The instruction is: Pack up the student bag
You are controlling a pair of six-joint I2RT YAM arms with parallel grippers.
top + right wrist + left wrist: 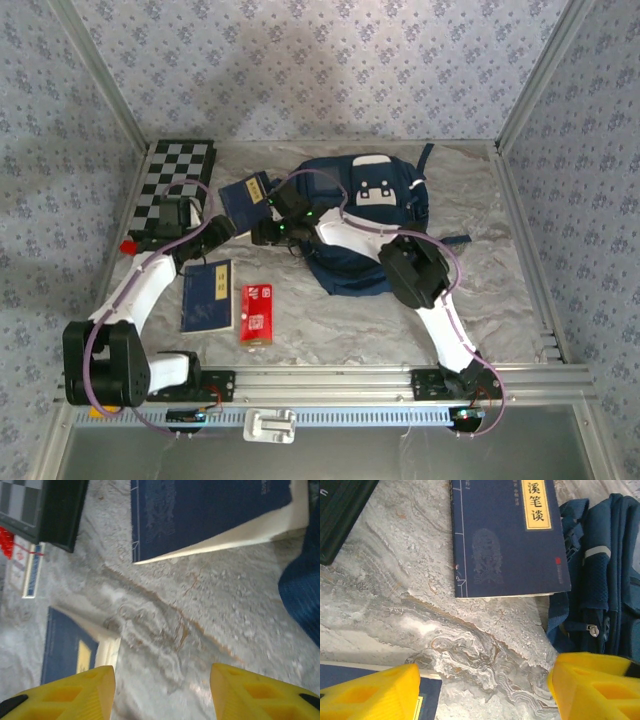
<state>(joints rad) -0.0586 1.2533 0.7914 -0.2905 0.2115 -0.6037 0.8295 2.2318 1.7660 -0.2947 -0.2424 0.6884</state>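
Note:
The student bag (362, 222) lies flat in the middle of the table, navy with white patches; its side with a zipper pull shows in the left wrist view (606, 575). A navy book with a yellow title label (244, 199) (506, 535) lies against the bag's left side. My left gripper (226, 228) (482, 692) hovers open over bare marble just in front of that book. My right gripper (266, 233) (162, 695) reaches across the bag, also open over bare table, with the same book (200, 510) ahead of it.
A second navy book (207, 293) (65, 647) and a red box (257, 313) lie near the front left. A folded checkerboard (176, 178) (30, 505) sits at the back left, with a small red item (127, 245) beside it. Metal rails border the table.

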